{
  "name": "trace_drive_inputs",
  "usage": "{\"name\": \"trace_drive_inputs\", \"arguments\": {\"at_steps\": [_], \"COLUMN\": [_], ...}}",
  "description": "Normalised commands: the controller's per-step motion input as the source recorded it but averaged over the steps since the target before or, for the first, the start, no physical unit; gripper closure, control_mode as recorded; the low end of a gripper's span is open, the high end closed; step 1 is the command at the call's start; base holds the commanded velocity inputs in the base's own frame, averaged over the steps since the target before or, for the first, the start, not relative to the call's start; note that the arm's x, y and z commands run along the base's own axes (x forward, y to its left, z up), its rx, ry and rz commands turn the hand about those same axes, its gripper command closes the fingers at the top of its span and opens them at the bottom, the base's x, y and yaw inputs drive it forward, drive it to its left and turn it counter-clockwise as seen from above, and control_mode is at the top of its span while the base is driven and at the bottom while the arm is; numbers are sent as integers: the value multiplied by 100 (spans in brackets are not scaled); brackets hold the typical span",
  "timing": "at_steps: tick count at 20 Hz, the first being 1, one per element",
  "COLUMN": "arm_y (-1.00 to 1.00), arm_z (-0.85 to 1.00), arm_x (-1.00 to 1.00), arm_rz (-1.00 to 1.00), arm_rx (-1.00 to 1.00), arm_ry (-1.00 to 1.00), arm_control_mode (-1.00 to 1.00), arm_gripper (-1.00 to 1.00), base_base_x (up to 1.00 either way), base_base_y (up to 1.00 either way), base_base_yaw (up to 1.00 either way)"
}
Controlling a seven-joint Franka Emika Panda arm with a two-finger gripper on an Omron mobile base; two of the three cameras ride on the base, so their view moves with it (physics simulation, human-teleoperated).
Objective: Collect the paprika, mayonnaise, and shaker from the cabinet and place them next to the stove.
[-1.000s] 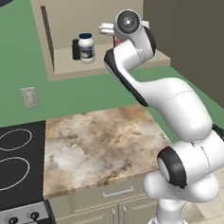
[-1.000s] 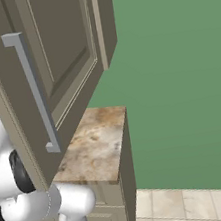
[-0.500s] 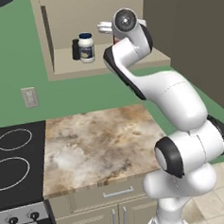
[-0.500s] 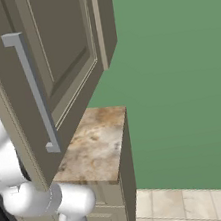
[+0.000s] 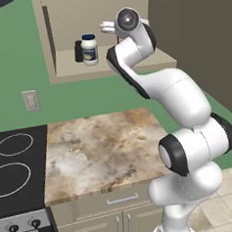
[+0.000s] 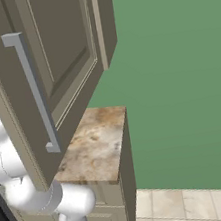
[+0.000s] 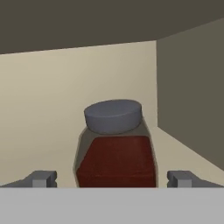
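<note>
Up on the beige open wall cabinet [image 5: 114, 69] shelf, left base view: squat white blue-lidded mayonnaise jar [image 5: 89, 49], small black shaker [image 5: 78, 51] touching its left. Hand view: I see the gripper [image 7: 113, 178] fingers spread wide, flanking the red-labelled paprika bottle [image 7: 115, 146], not pinching.

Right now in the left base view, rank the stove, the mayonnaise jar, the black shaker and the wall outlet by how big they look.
1. Stove, by far the largest, though cut off by the frame.
2. Mayonnaise jar.
3. Wall outlet, close to the jar, so that order is unsure.
4. Black shaker, partly hidden behind the jar.
</note>
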Motion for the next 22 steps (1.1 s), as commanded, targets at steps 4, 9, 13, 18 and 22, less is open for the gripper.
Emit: {"name": "trace_drive_inputs", "arguments": {"at_steps": [4,9,13,18,22], "arm_y": [0,-6,-11,-5,-7], "arm_z": [0,0,0,0,0], "arm_x": [22,20,8,6,5], "arm_rz": [0,0,0,0,0], "arm_rx": [0,0,0,0,0], "arm_ry": [0,0,0,0,0], "arm_control_mode": [-100,-100,-100,-100,-100], "arm_gripper": [-100,-100,-100,-100,-100], "base_base_x": [0,0,0,0,0], "base_base_y": [0,0,0,0,0], "base_base_yaw": [0,0,0,0,0]}}
